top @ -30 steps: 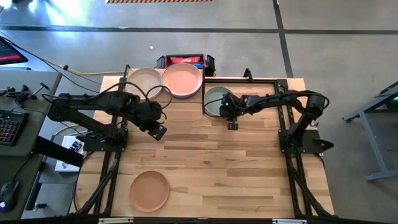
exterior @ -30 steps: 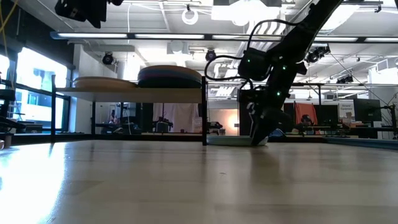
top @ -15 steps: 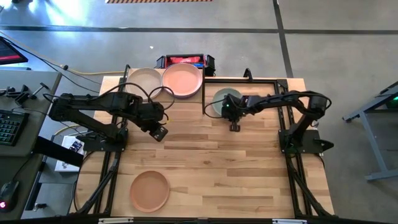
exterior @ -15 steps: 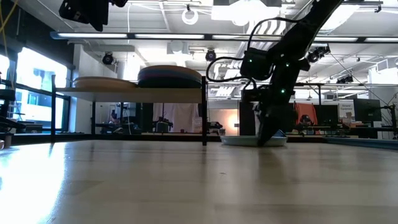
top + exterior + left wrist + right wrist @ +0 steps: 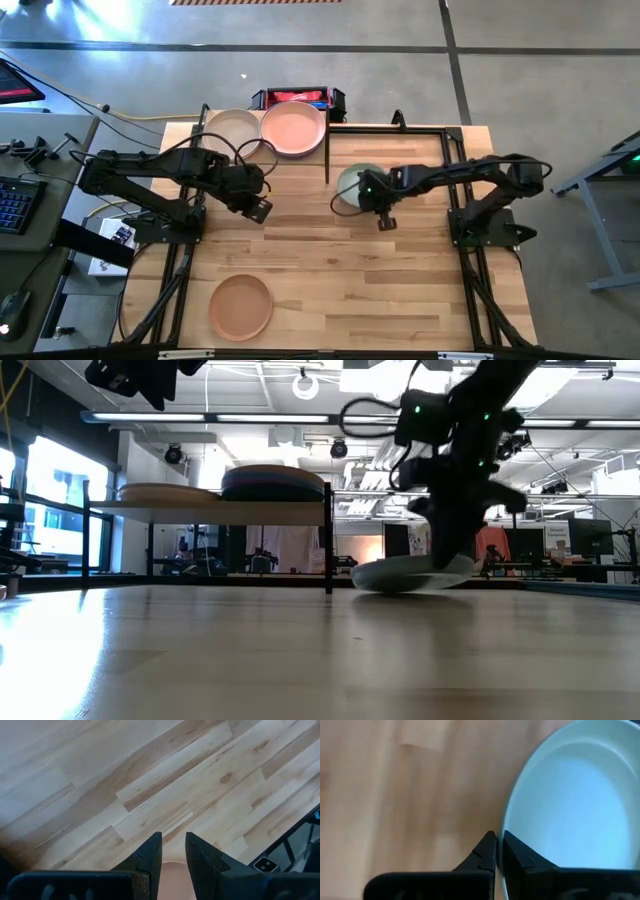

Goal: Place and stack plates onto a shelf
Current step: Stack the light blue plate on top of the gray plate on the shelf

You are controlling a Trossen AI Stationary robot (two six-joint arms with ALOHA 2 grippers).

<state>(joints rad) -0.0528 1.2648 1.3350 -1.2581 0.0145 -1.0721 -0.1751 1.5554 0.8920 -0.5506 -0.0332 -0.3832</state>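
Right gripper [image 5: 378,205] is pinched tight on the rim of the grey-green plate [image 5: 355,183], fingers [image 5: 487,851] pressed together on its edge, and the plate is tilted with one side off the table [image 5: 340,270], just right of the shelf [image 5: 225,508]. On the shelf sit a beige plate [image 5: 232,128] and a pink plate [image 5: 293,128]. Left gripper [image 5: 258,210] hovers high over the table, fingers [image 5: 150,856] a little apart, holding nothing. A brown plate [image 5: 240,306] lies at the near edge
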